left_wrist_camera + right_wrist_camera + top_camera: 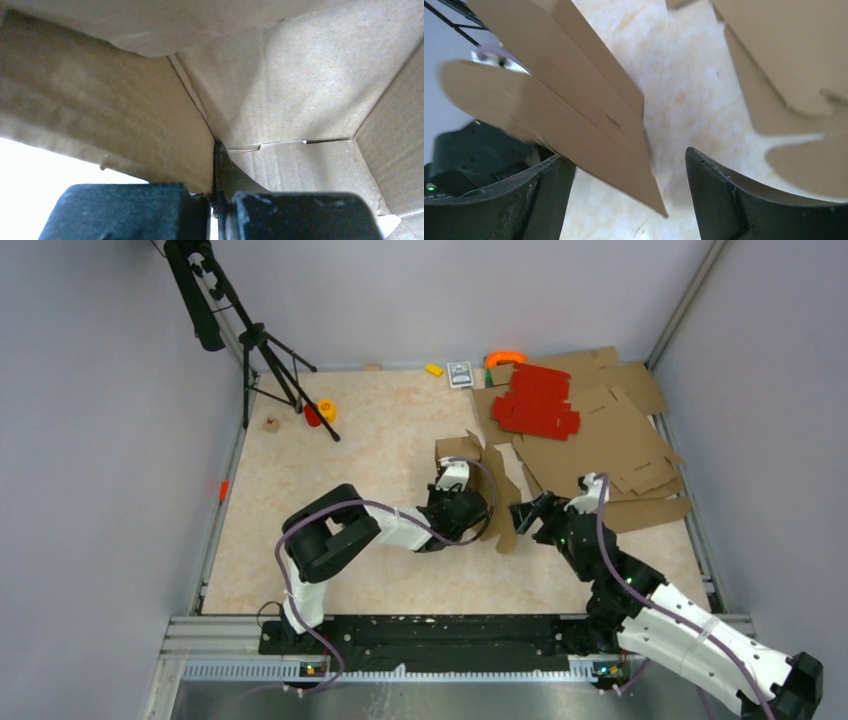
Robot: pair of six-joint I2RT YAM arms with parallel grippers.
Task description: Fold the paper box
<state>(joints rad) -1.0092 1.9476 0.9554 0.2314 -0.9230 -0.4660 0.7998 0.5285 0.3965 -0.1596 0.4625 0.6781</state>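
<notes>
The left pincer (214,201) grips the paper box (499,508) wall, but the wide right pincer (628,156) could squash the flap (574,125) crooked.

No text is legible; the small card (459,373) may carry print, too tiny to read

paper box (280,85): brown cardboard, matt, a bit rough
table (340,465): pale marbled top, smooth
red sheets (536,400): cardboard, matt
right gripper (626,159): black plastic, scuffed

Pale marbled table (350,460), paper box (503,520), brown cardboard sheets (600,440), tripod (256,337)
</notes>
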